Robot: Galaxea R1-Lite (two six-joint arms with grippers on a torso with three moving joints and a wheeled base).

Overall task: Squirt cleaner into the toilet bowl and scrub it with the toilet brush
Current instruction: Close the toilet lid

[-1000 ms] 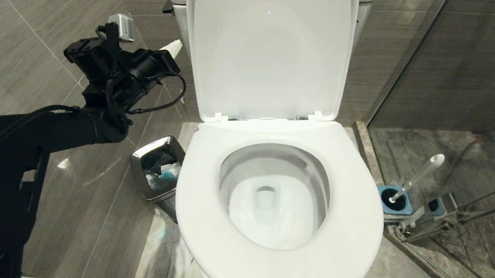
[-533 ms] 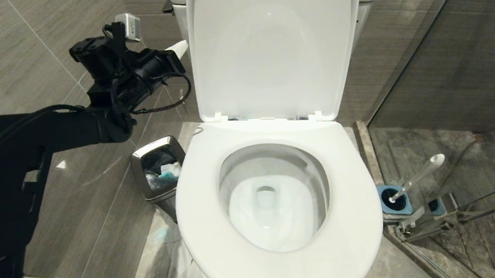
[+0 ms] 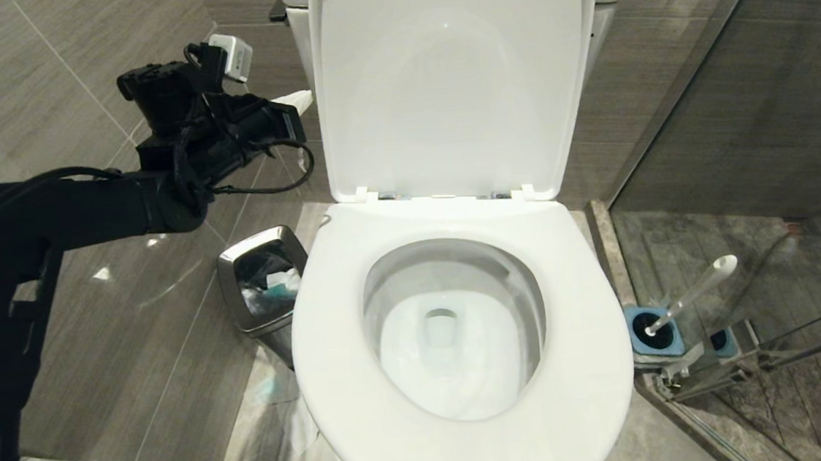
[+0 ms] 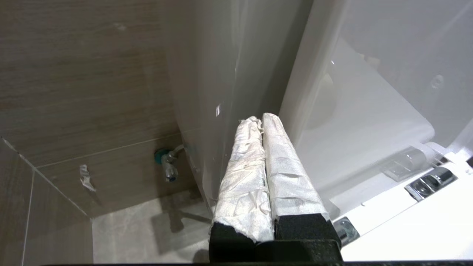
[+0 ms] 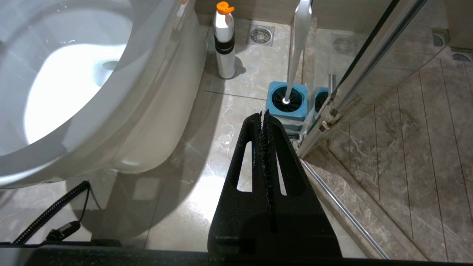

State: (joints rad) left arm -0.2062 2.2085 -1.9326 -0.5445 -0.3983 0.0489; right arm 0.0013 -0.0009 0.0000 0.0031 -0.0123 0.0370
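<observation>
Toilet bowl (image 3: 455,329) sits mid-floor, seat down, lid (image 3: 454,80) tipped up against the tank. Water in the basin looks pale, with a faint blue tint low on the porcelain.

Left gripper (image 3: 301,100): both fingers wrapped in white tape, pressed together along their length, nothing between them. From its own camera the tips (image 4: 260,122) point at the edge of the raised lid, close to it; contact cannot be judged. Chrome hinges (image 4: 428,181) show below the lid.

Right gripper (image 5: 263,116): black fingers clenched flat against each other, empty, hanging above the floor tiles beside the bowl, aimed toward the brush holder.

Count:
- one toilet brush (image 3: 694,292), white handle leaning, black head seated in one blue holder (image 3: 654,332) on the floor just beside the bowl, next to the glass shower door (image 3: 773,85). A second blue shape alongside it looks like a reflection in the glass.
- one steel waste bin (image 3: 264,279) on the other side of the bowl, touching or nearly touching it, with crumpled white and blue scraps inside.
- one white bottle (image 5: 224,40) with an orange cap, upright on the floor behind the bowl, apart from the holder.
- one floor drain (image 5: 261,35) near that bottle.
- one water valve (image 4: 168,162) on the wall beside the tank.

Left arm reaches out level from the robot's left side, forearm roughly horizontal, wrist bent so the gripper points across toward the lid, above the bin. Cables loop under the wrist.
</observation>
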